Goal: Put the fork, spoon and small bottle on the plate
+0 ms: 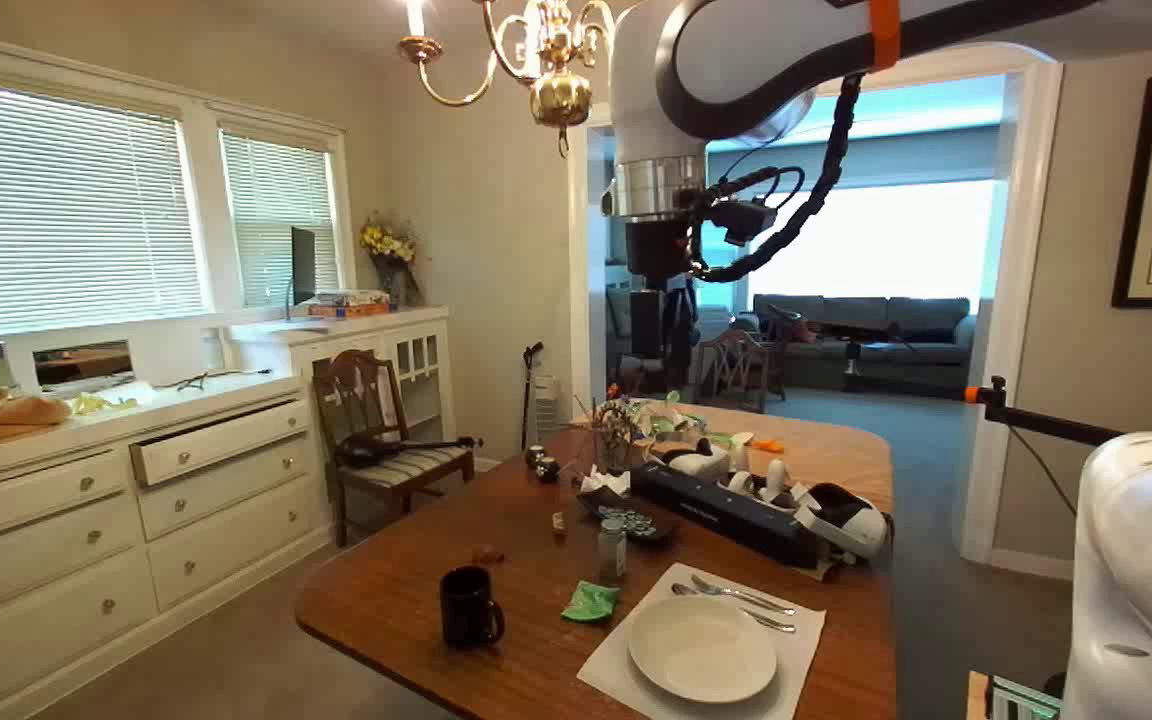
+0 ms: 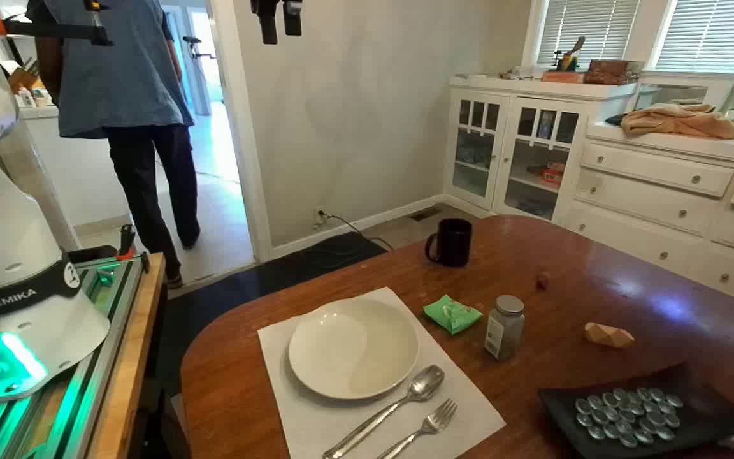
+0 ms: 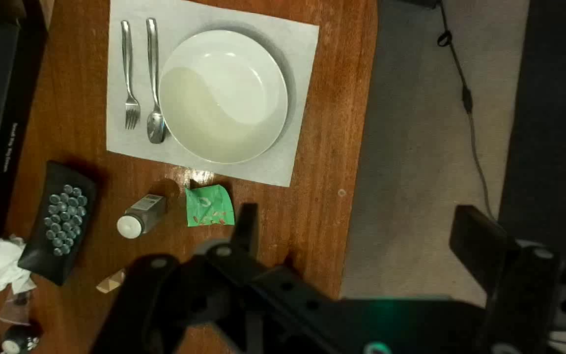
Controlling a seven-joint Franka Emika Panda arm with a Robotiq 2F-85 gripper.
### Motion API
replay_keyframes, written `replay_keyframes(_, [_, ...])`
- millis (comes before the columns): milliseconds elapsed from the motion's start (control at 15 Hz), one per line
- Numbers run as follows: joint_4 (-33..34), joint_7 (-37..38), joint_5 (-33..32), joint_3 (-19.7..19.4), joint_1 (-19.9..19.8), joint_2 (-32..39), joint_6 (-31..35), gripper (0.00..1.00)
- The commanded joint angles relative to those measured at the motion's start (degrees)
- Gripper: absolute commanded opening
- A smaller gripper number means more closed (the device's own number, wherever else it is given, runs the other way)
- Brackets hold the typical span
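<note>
The claw [image 2: 281,34] hangs high in the air, its 2 fingers spread wide with nothing between them; in the wrist view the gap looks down on an edge of the tabletop [image 3: 317,216]. This looks like the approach to an opening pick – which thing is meant cannot be told. The fork [image 3: 129,78] and spoon [image 3: 154,73] lie side by side on the placemat [image 3: 273,165], the fork nearer its edge, the spoon's bowl against or just beside the plate [image 3: 224,98]. For either, narrow the fingers, set them across the middle of the handle and come straight down until the tips barely meet the placemat – there is little room between the 2. The small bottle [image 2: 504,329] stands upright and capped, off the placemat, near its corner by the tines; a level grip from both sides should suit, clear of the green packet [image 2: 452,314].

The plate holds nothing. The black tray [image 2: 711,414] carries clear beads [image 2: 625,415]. What is in the black mug [image 2: 454,243] near an edge of the tabletop, or in the bottle, cannot be told.
</note>
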Motion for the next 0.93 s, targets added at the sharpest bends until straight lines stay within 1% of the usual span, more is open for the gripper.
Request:
replay_keyframes(0, [0.13,0.27,-0.26,-0.52,0.69,0.09,-0.13,1.0])
replay_keyframes(667, [0.13,0.27,-0.26,-0.52,0.69,0.09,-0.13,1.0])
replay_keyframes(867, [-0.64,-1.28,-1.18,-1.85,0.07,-0.05,0.54,1.0])
